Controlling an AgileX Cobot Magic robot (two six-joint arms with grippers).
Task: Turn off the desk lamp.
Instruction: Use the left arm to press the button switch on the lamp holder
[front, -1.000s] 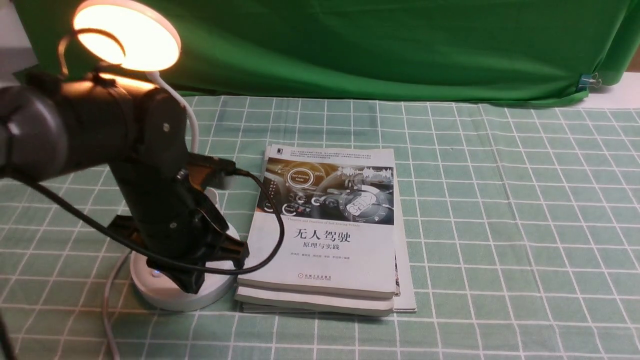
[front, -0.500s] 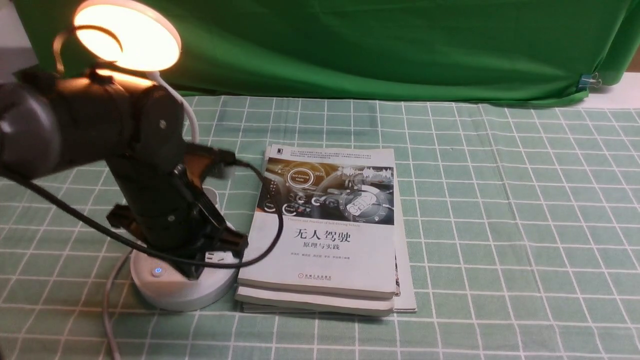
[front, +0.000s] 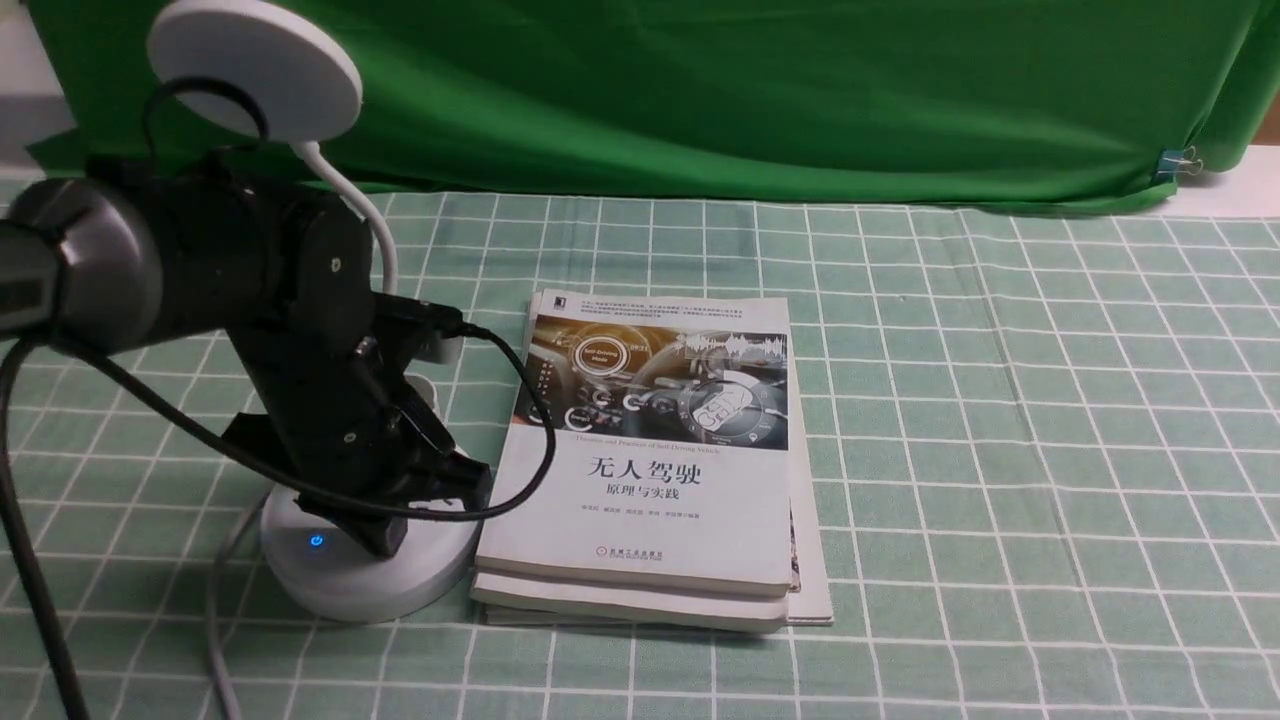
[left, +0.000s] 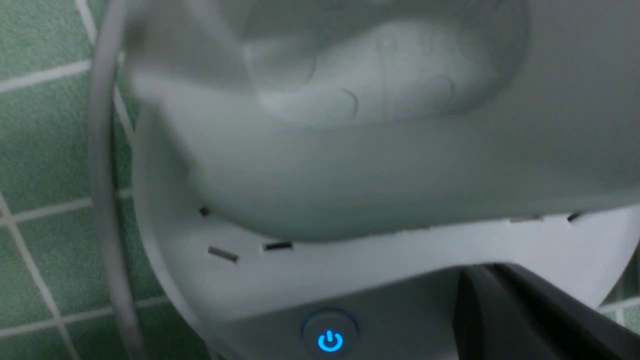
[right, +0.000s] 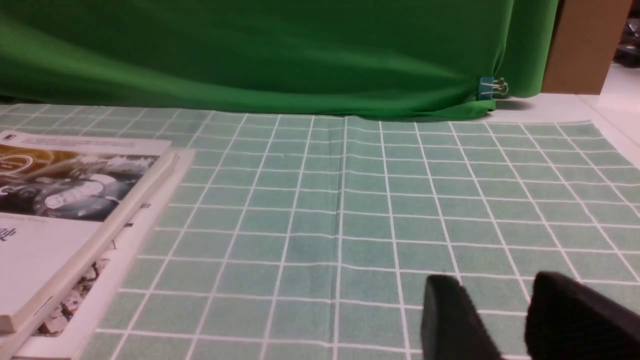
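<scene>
The desk lamp (front: 370, 590) stands at the robot's left on the checked cloth (front: 1000, 450), its round base just beside the stack of books (front: 640, 520). The lamp head (front: 255, 75) is dark, so the switching-off appears achieved. The power symbol (left: 330, 341) glows blue; this is judged a standby or locating light, since the head gives none.

The left gripper (front: 380, 550) is lowered over the base, its tip beside the power symbol. In the left wrist view its dark fingers lie together with no visible gap and hold nothing. That closed form suits pressing a small button with a narrow tip. Contact with the button surface is hard to confirm, as the gripper hides part of the base.

The right gripper (right: 480, 320) has its fingers apart, moderately open, with nothing between them. It is over the cloth, well apart from the lamp, presumably because one arm suffices.

The next move calls for a straight lift clear of the base. A sideways exit could press the button again, or its looping cable (front: 545, 440) could drag on the books.
</scene>
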